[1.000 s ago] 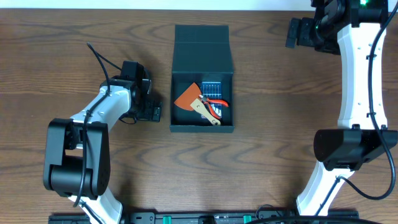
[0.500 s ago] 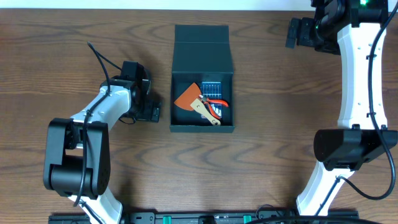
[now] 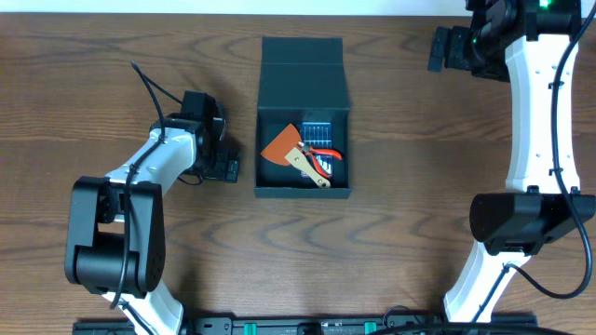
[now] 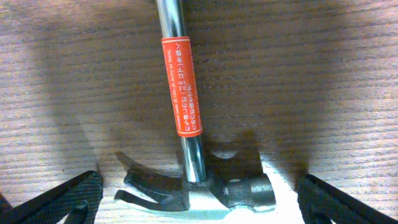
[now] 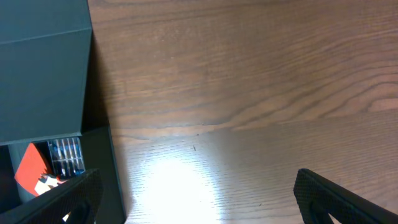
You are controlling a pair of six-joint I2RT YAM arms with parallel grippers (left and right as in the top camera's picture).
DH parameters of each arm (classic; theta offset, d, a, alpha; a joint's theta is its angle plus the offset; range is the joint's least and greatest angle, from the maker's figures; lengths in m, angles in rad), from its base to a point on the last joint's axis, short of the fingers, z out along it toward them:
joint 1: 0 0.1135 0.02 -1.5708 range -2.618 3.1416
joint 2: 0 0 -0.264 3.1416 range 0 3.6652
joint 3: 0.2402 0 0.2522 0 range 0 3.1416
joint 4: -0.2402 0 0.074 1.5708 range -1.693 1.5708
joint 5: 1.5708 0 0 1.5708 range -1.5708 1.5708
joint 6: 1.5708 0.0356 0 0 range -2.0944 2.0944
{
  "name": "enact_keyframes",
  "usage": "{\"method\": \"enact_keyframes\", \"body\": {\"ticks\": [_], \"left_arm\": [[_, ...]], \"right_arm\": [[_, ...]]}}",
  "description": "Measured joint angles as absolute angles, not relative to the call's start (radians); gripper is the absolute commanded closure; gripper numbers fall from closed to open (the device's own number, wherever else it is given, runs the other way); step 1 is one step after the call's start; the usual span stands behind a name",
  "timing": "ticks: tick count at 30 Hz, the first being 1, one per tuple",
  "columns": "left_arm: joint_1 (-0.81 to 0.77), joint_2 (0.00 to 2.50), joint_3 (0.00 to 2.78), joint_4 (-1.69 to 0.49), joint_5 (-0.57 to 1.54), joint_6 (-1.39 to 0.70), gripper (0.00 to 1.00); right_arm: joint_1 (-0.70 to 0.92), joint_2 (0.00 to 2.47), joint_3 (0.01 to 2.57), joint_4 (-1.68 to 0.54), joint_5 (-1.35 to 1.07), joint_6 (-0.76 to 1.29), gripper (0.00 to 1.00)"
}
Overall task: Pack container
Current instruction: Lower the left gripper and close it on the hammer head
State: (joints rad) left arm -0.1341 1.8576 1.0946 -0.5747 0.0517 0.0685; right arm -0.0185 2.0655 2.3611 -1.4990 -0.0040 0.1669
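Left wrist alone shows a hammer beneath released left claw; right claw released.

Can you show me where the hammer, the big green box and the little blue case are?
hammer [image 4: 182, 87]: left wrist view, orange label on its shaft.
green box [image 3: 303, 79]: overhead view, its open lid.
blue case [image 3: 316, 129]: overhead view, its top, inside the box.

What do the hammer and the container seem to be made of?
Hammer: metal, probably steel. The shaft is mirror-bright like chrome, and the head is a duller grey.
Container: matte dark teal with sharp folded edges. It is likely rigid cardboard, though plastic is possible.
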Motion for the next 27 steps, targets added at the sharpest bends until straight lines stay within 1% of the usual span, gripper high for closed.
{"method": "enact_keyframes", "body": {"ticks": [10,12,13,15,27], "left_arm": [[-0.134,1.858,1.095,-0.574,0.052,0.068,0.00],[-0.134,1.858,1.095,-0.575,0.052,0.067,0.07],[-0.134,1.858,1.095,-0.575,0.052,0.068,0.14],[-0.134,1.858,1.095,-0.575,0.051,0.070,0.18],[-0.134,1.858,1.095,-0.571,0.051,0.073,0.22]], "right_arm": [[-0.019,2.065,2.361,-1.499,-0.004,0.167,0.01],[-0.019,2.065,2.361,-1.499,-0.004,0.167,0.01],[-0.019,2.065,2.361,-1.499,-0.004,0.167,0.01],[-0.019,2.065,2.361,-1.499,-0.004,0.167,0.01],[-0.019,2.065,2.361,-1.499,-0.004,0.167,0.01]]}}
